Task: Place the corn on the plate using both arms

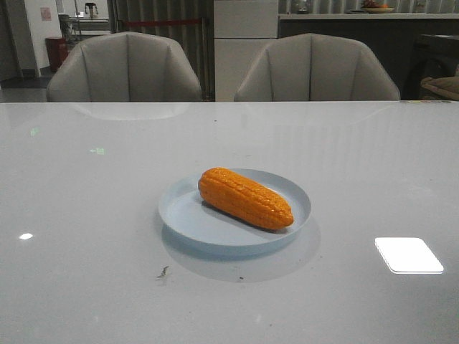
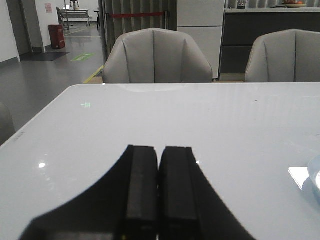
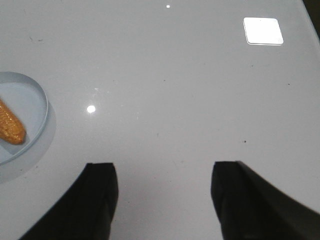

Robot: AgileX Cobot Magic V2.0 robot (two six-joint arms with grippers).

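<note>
On the pale blue plate (image 1: 188,215) near mid-worktop (image 1: 86,272): the corn (image 1: 245,197), lying diagonally, blunt end toward the far left rim, tapered tip toward the near right, wholly inside the rim. Task judged complete, or nearly so. No arm visible from the front view. Left tool (image 2: 159,187) pressed together, fingers touching and pinching nothing, hovering over bare worktop with only a sliver of plate at the frame's edge. Right tool (image 3: 162,195) spread wide and empty, well apart from the plate, with the cob's tip just showing at the side. Probably stiff and fairly light, that cob, looking like a plastic model; rounded body and glossy kernels likely to roll or slip under a loose pinch. Best hold, if needed again: across the thick middle, or one tool at each end. Smooth, glossy plate apt to slide if nudged.
</note>
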